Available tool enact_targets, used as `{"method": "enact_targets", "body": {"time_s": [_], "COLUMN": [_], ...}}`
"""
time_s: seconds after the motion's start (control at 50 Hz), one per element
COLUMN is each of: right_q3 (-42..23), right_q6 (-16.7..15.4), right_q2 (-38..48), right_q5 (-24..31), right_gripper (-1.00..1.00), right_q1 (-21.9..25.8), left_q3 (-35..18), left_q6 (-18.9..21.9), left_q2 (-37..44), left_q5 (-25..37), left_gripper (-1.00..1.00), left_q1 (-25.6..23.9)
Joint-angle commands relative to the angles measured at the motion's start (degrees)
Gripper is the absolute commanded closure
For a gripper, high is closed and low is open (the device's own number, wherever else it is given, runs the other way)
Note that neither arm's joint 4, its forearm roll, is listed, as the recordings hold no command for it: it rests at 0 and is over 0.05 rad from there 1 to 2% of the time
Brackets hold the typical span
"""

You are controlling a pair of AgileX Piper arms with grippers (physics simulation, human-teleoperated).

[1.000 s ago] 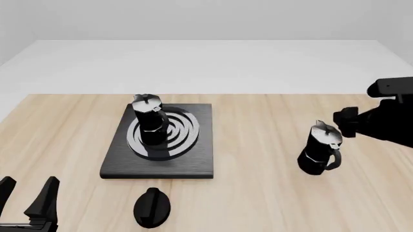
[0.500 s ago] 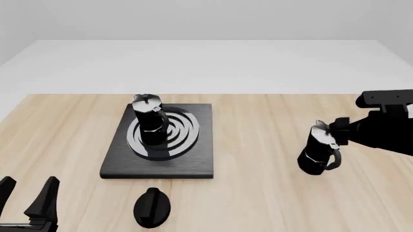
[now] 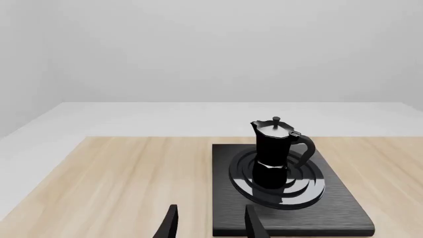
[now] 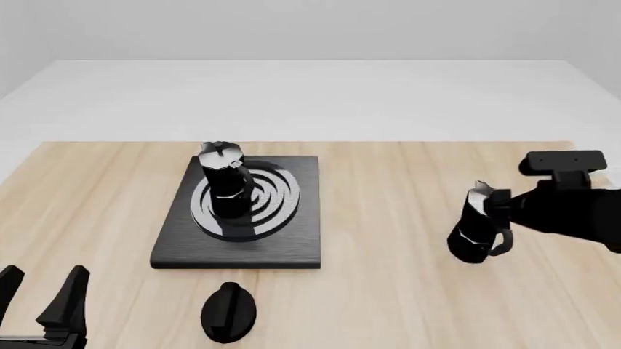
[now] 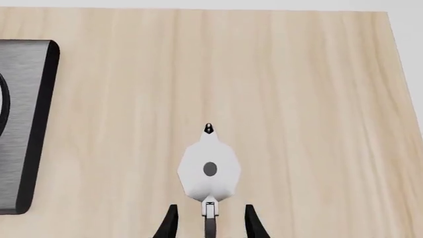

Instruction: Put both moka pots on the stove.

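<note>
One moka pot stands upright on the burner rings of the stove, left of the table's middle; it also shows in the left wrist view on the stove. The second moka pot stands on the bare wood at the right. My right gripper is open at this pot's upper part. In the right wrist view the pot's silvery lid lies just ahead of the right gripper, with the handle between the spread fingers. My left gripper is open and empty at the near left corner.
A black oval knob lies on the wood just in front of the stove. The stove's side edge shows in the right wrist view, a wide strip of wood away from the second pot. The table's right edge is close behind my right arm.
My right gripper has moved left to the second pot and now has its fingers on either side of the handle. The pots and the left arm have not moved.
</note>
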Motion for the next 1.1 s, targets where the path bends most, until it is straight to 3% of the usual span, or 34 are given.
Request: {"method": "enact_targets", "body": {"time_s": [0.02, 1.1], "right_q3": [1.0, 5.0], "right_q6": [0.4, 1.1], "right_q2": [2.0, 6.8], "right_q5": [-1.8, -6.6], "right_gripper": [-1.00, -1.00], "right_q1": [0.4, -0.1], "left_q3": [0.0, 0.0], "left_q6": [0.0, 0.0], "left_q2": [0.0, 0.0], "left_q5": [0.0, 0.0], "left_gripper": [-1.00, -1.00], "left_q1": [0.0, 0.0]}}
